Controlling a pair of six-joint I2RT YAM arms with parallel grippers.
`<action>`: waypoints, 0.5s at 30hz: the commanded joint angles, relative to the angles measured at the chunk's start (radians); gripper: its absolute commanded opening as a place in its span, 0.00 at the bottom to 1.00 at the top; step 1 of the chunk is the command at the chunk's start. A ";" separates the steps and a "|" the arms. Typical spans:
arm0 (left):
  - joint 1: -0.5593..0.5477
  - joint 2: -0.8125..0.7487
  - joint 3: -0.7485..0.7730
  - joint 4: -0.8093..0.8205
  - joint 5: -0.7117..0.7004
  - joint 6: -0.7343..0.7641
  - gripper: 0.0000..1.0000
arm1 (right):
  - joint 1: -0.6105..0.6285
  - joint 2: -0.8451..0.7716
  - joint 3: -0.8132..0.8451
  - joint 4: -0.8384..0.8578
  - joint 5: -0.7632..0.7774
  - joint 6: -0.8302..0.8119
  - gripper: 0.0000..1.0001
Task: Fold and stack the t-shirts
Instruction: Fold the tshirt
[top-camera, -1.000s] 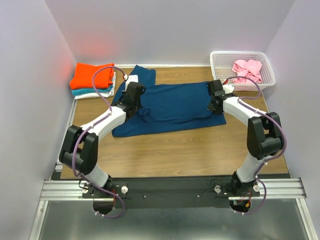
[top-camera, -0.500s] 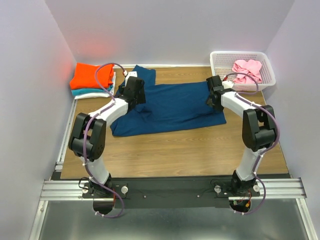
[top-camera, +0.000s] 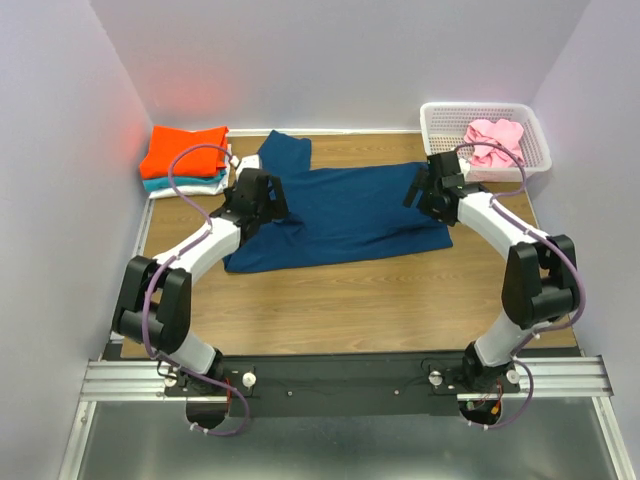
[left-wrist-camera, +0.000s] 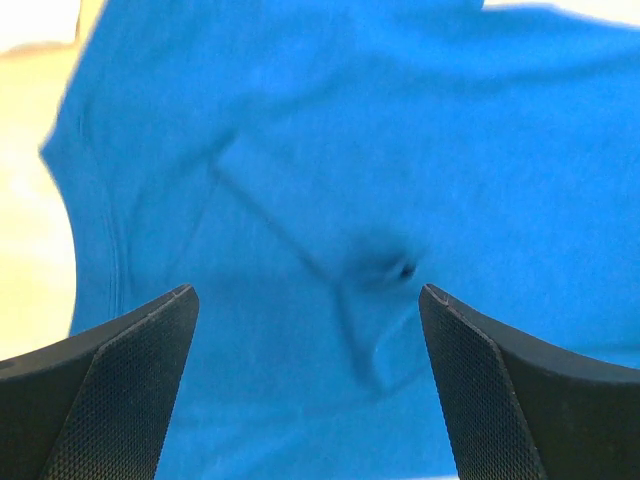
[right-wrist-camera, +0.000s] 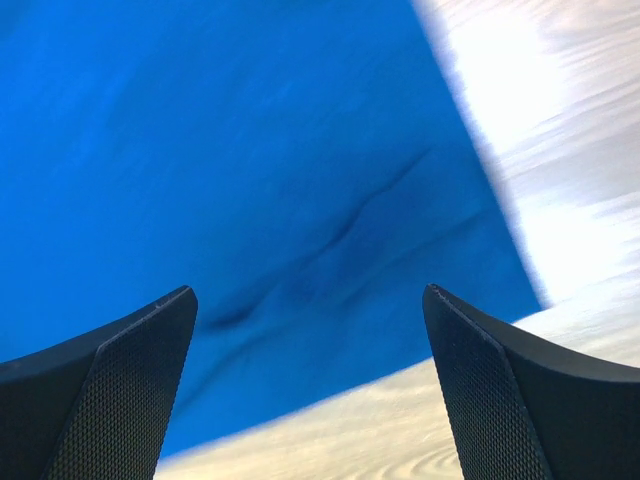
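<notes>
Now, I see dark navy-blue cotton t-shirt (top-camera: 345, 215) flat on wooden surface (top-camera: 350, 300), long axis left-right. Left gripper (top-camera: 258, 193) above its left end, right gripper (top-camera: 428, 190) above right end. Both spread wide, holding nothing. I'd judge each end equally near its own arm.

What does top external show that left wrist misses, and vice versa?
Top external only: the folded stack with orange on top at far left, the white basket holding a pink tee, the right gripper, and the blue t-shirt spread whole across the table.
Left wrist only: close-up creases and a small dark pucker in the cloth, seen between the jaws of the left gripper, which stand wide apart.
Both: the blue t-shirt, the left gripper over its left part, a bit of bare wood.
</notes>
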 joint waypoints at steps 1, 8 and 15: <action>0.000 -0.062 -0.100 0.030 0.056 -0.071 0.98 | 0.017 -0.015 -0.098 0.074 -0.257 -0.032 1.00; 0.002 -0.064 -0.209 0.079 0.116 -0.120 0.98 | 0.039 0.076 -0.073 0.132 -0.276 -0.003 1.00; 0.035 -0.036 -0.254 0.087 0.101 -0.133 0.98 | 0.036 0.240 0.092 0.162 -0.114 -0.001 1.00</action>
